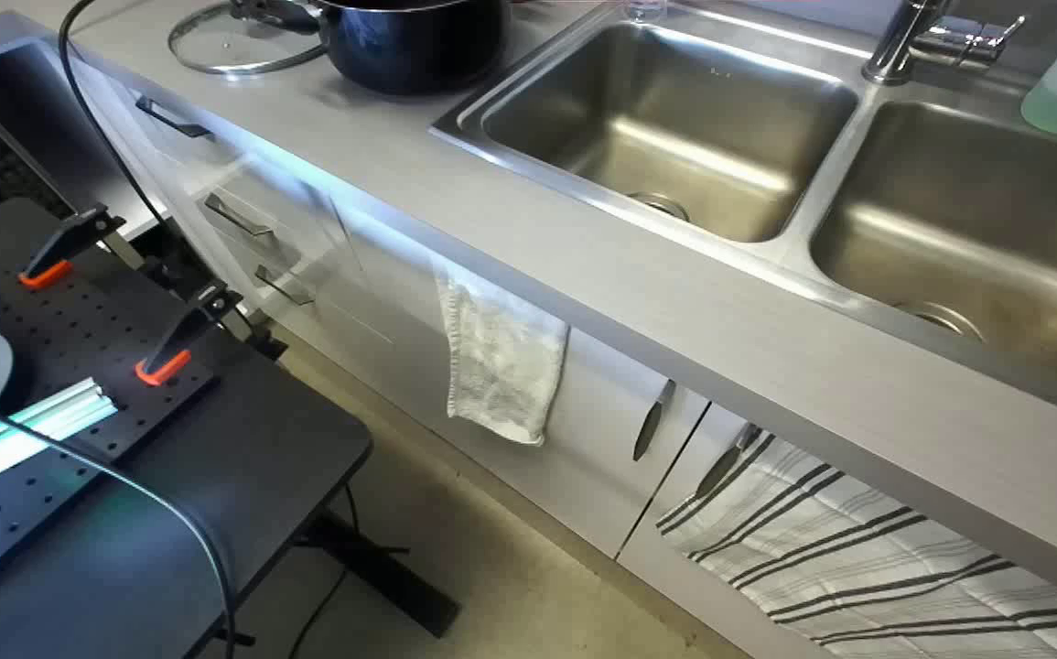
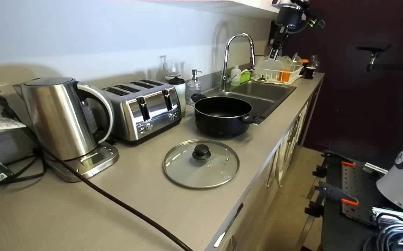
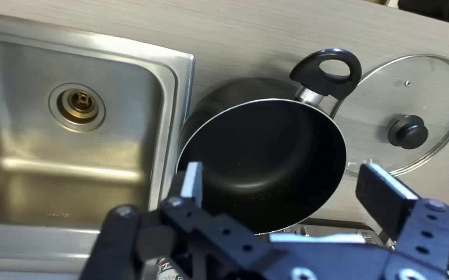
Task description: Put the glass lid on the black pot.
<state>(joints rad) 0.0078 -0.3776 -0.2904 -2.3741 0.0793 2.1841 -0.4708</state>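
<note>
The black pot [image 3: 259,151] stands uncovered on the counter, its inside bare; it also shows in both exterior views [image 1: 414,50] [image 2: 222,123]. The glass lid [image 2: 201,170] lies flat beside it, its dark knob upward. The lid also shows at the right of the wrist view [image 3: 422,97], partly behind a pot handle and a finger, and in an exterior view [image 1: 231,41], cut by the top edge. My gripper [image 3: 280,167] is open with nothing between its fingers, above the pot in the wrist view. It appears high over the sink side in an exterior view [image 2: 274,52].
A double steel sink [image 1: 674,137] with a tall faucet [image 2: 226,59] adjoins the pot. A toaster [image 2: 142,108] and a kettle [image 2: 54,122] stand along the wall. A dark cable [image 2: 128,207] crosses the counter. A dish rack [image 2: 281,75] stands beyond the sink.
</note>
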